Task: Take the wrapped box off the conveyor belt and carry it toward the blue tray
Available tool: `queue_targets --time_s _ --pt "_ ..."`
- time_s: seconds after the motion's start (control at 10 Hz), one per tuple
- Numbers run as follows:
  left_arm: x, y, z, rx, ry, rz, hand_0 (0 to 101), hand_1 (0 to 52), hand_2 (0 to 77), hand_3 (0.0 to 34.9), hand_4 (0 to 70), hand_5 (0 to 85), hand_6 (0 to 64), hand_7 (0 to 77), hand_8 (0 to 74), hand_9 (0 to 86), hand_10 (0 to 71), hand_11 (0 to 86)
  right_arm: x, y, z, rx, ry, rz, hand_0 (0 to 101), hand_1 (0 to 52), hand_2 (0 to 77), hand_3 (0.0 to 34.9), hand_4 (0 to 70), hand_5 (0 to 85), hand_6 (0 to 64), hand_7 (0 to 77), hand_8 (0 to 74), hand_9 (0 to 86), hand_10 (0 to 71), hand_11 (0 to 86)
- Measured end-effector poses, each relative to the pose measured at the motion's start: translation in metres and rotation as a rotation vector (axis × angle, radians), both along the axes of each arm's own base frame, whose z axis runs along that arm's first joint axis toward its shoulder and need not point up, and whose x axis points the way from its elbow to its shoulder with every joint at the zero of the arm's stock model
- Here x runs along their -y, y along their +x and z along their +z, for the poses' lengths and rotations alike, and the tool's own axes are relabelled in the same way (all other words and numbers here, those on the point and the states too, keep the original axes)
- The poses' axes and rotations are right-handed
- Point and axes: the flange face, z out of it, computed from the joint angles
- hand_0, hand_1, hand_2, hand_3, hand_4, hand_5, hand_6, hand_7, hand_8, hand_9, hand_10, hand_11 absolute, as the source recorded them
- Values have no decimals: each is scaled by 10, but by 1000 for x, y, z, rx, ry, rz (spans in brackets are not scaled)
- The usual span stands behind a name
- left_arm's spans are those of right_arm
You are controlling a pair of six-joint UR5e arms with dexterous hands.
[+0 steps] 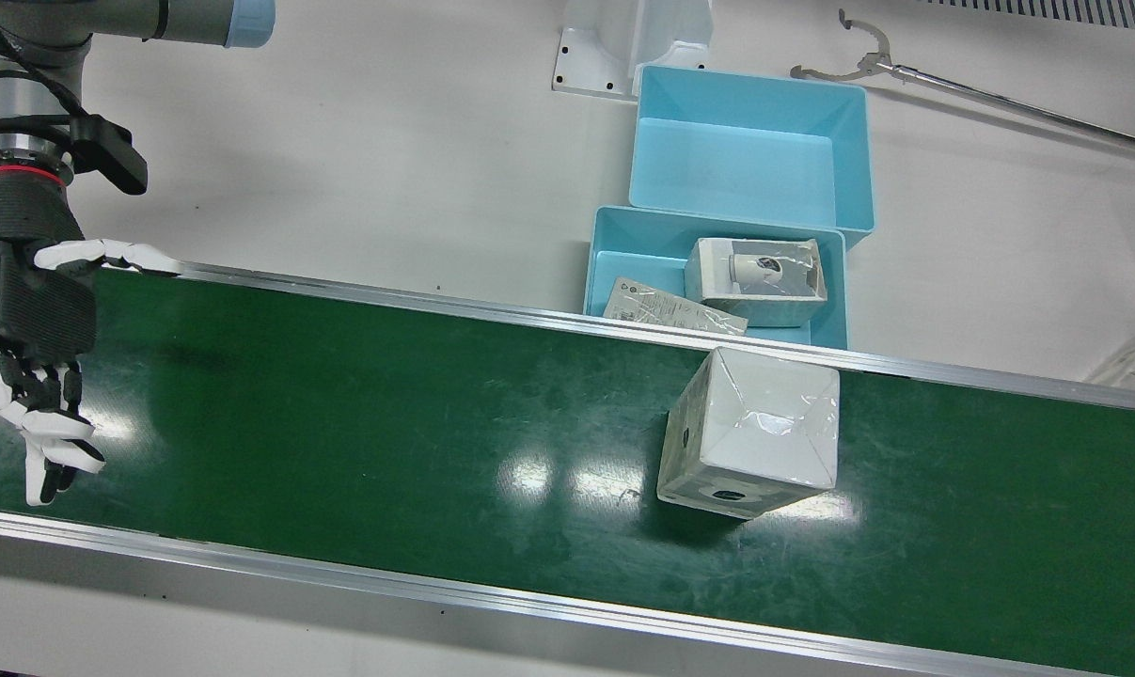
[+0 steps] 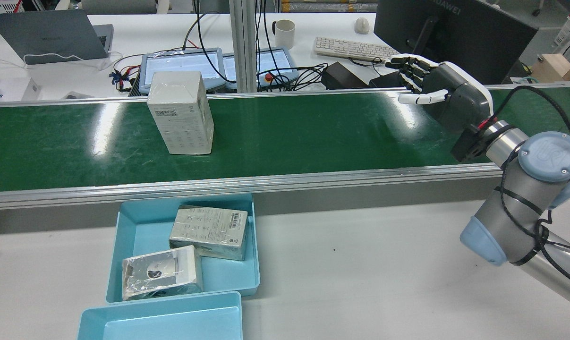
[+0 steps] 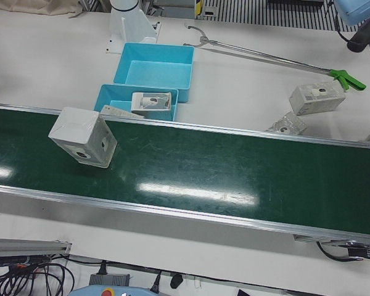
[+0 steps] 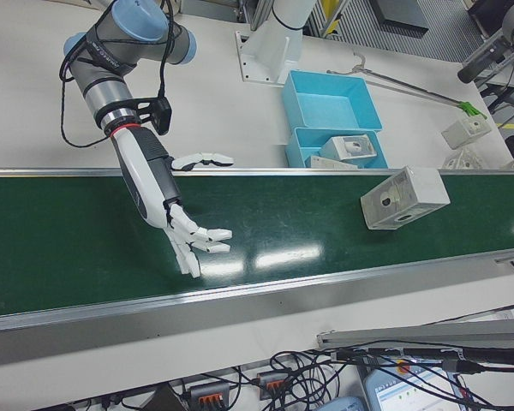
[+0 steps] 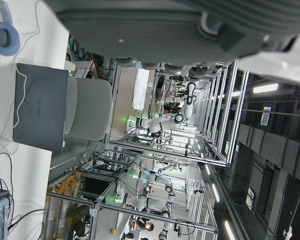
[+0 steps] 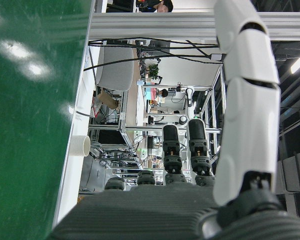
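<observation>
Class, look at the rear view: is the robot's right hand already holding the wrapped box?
No: the right hand hovers open, far from the wrapped box standing on the conveyor belt.

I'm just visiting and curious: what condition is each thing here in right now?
wrapped box: upright on the belt, untouched.
right hand: open, fingers spread, over the belt, away from the box.
near blue tray: holds two packages.
far blue tray: empty.
conveyor belt: carries only the box.

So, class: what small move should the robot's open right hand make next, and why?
Probably hold the right hand open above the belt and ease it toward the wrapped box. The hand holds nothing, and the box stands untouched, well along the belt from it, near the blue tray.
</observation>
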Motion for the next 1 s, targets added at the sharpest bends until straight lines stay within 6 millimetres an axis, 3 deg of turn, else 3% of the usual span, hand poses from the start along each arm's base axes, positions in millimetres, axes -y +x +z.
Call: queue_targets --time_s 1.0 --pt "0 0 0 0 0 0 0 0 11 0 0 11 0 5 5 0 5 0 -1 -3 0 3 0 -9 477 147 169 72 136 267 49 213 5 44 0 16"
